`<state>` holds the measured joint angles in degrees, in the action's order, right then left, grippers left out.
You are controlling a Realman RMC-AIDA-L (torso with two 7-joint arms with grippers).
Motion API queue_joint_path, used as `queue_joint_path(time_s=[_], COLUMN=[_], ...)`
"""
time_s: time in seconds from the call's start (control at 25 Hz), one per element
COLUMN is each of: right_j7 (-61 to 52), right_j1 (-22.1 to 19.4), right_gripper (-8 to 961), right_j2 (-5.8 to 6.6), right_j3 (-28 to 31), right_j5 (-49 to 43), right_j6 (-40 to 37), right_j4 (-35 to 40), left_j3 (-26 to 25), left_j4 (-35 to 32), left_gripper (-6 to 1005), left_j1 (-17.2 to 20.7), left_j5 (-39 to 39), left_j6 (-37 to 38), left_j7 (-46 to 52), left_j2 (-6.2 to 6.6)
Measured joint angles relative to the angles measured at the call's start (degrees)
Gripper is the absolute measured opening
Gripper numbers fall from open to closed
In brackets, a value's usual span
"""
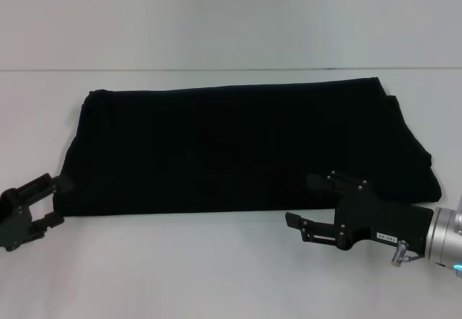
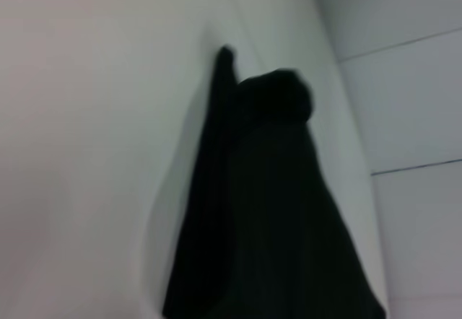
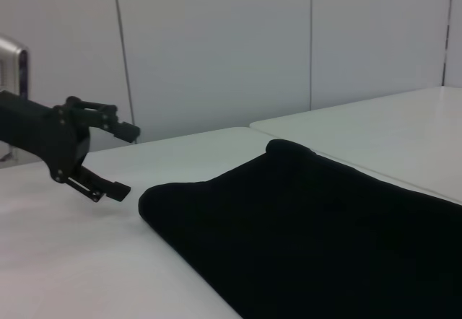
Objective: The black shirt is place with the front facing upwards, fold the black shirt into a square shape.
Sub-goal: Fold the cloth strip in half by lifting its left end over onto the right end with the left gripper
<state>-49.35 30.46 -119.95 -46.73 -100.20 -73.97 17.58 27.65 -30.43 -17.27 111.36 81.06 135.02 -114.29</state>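
Flanking the black shirt (image 1: pixel 238 149), we hold our left gripper (image 1: pixel 45 202) and right gripper (image 1: pixel 309 205), both spread and empty, at its near edge, likely readying another fold.

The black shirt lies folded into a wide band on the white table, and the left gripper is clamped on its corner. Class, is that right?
Not quite. The head view shows the left gripper open just beside the black shirt, holding nothing. The rest stands: the shirt lies folded into a wide band on the white table.
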Motion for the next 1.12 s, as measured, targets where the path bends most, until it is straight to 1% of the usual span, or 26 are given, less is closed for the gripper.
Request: queue_joint_path(time_s=[0.12,0.24,0.68,1.12], right_j7=[0.0,0.2,0.5,0.5], right_j1=[0.0,0.0,0.3,0.4], right_gripper=[877,877,877,877], right_j2=[-0.01,-0.01,-0.01,-0.07], right_j3=[0.0,0.0,0.0,0.0], right_j5=[0.1,0.2,0.0,0.1], right_j6=[-0.2,-0.2,0.0,0.0], right_j4=[0.0,0.0,0.1,0.1], left_j3=[0.0,-0.2,0.2,0.2], left_j4=[-0.3,-0.3,0.1,0.2], left_gripper=[938,938,938,915], left_j1=[-1.3,-2.1,-3.0,-3.5], left_j5=[3.4,5.4,5.9,6.4], left_j6=[-0.5,-2.0,-6.8,-7.9], left_j7=[3.7,6.6,11.1,12.7], left_j2=[0.58,0.70,0.73,1.00])
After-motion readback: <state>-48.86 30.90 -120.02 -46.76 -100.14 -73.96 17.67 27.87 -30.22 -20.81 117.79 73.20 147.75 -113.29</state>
